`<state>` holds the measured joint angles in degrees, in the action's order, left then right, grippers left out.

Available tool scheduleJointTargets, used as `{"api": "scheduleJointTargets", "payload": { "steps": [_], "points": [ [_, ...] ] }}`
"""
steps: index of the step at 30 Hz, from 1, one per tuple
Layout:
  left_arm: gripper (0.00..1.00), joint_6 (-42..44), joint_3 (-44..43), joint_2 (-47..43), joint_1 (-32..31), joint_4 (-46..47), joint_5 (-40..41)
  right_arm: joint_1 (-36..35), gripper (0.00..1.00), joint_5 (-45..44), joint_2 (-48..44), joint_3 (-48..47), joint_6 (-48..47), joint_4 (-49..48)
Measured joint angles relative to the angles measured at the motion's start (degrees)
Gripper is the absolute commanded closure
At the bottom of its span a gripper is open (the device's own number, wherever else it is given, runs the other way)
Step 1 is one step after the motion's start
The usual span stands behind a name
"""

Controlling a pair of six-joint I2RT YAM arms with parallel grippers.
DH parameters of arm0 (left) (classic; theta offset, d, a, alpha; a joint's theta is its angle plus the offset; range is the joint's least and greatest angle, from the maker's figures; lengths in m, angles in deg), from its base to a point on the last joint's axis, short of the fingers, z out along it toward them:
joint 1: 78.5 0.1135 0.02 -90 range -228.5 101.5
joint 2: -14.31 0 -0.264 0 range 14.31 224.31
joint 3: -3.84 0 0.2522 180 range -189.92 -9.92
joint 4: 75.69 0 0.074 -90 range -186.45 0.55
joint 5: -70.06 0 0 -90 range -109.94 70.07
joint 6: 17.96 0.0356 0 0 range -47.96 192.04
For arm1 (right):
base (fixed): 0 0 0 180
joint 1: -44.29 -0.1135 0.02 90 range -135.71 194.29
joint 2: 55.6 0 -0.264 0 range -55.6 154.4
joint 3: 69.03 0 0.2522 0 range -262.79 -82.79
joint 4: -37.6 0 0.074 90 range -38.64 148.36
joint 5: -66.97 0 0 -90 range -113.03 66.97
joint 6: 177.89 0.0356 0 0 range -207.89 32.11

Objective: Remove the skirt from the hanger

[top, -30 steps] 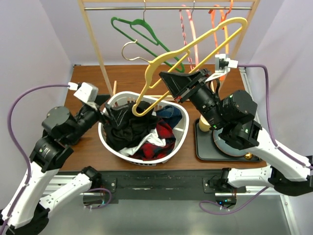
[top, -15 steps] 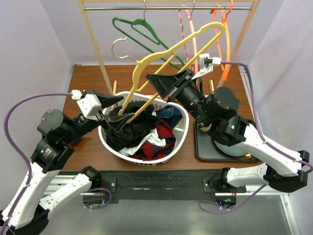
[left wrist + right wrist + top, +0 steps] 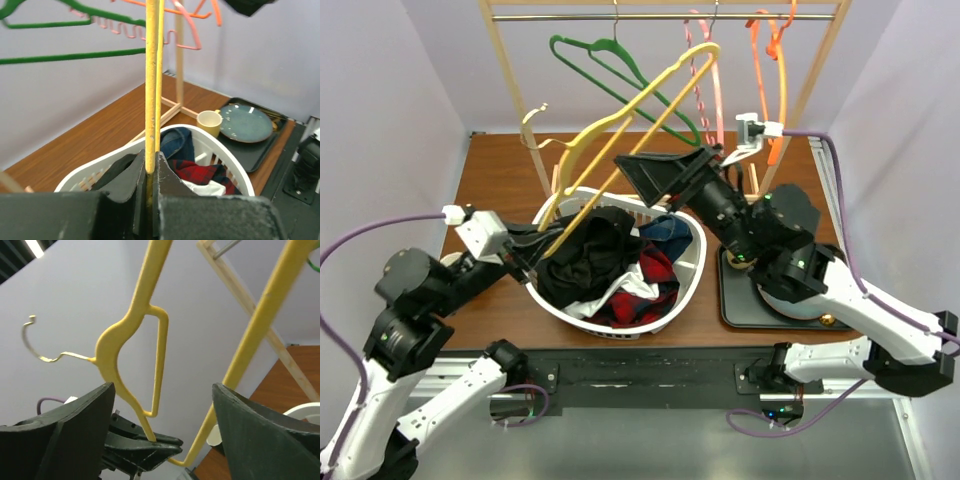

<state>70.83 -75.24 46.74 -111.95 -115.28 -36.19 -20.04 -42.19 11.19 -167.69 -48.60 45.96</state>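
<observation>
The yellow hanger slants from the basket up toward the rack rail, bare, with its metal hook at the upper left. My left gripper is shut on its lower end; the left wrist view shows the yellow bar pinched between the jaws of that gripper. My right gripper stands open just right of the hanger. In its wrist view the hanger passes between its wide-apart jaws without touching. The black skirt lies crumpled in the white basket, off the hanger.
The basket also holds red plaid, white and denim clothes. A wooden rack behind it carries green, pink and orange hangers. A black tray with a blue plate and a yellow cup sits to the right.
My right gripper opened and let go of the yellow hanger. My left gripper shut on the hanger's lower end and drew back left, and the hanger swung left.
</observation>
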Motion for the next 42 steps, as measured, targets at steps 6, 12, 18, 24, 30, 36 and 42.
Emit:
{"api": "scheduleJointTargets", "payload": {
  "steps": [6,12,18,24,30,36,42],
  "points": [
    [1.0,-2.58,-5.88,-0.31,0.0,-9.22,11.63,0.0,0.01,-4.31,-8.31,4.37,-2.03,-0.2],
    [1.0,-7.34,-9.11,1.77,0.0,-16.39,22.97,0.09,0.01,-8.81,-14.1,6.67,-4.37,0.17],
    [1.0,-11.63,-9.92,5.95,0.0,-23.91,32.28,0.13,0.01,-11.76,-17.14,8.17,-6.45,0.31],
    [1.0,-13.62,-13.07,12.83,0.02,-28.11,36.7,0.13,0.01,-13.42,-18.14,9.31,-7.5,0.79],
    [1.0,-13.7,-21.22,22.38,0.02,-29.73,40.96,0.13,0.01,-14.25,-18.23,10.32,-8.41,1.42],
    [1.0,-12.35,-30.23,32.54,0.0,-28.61,44.5,0.13,0.01,-14.38,-19.08,10.43,-9.09,1.97],
    [1.0,-9.66,-36.89,40.59,0.7,-27.61,45.11,0.13,0.01,-14.69,-21.86,11.34,-10.34,2.01]
  ]
}}
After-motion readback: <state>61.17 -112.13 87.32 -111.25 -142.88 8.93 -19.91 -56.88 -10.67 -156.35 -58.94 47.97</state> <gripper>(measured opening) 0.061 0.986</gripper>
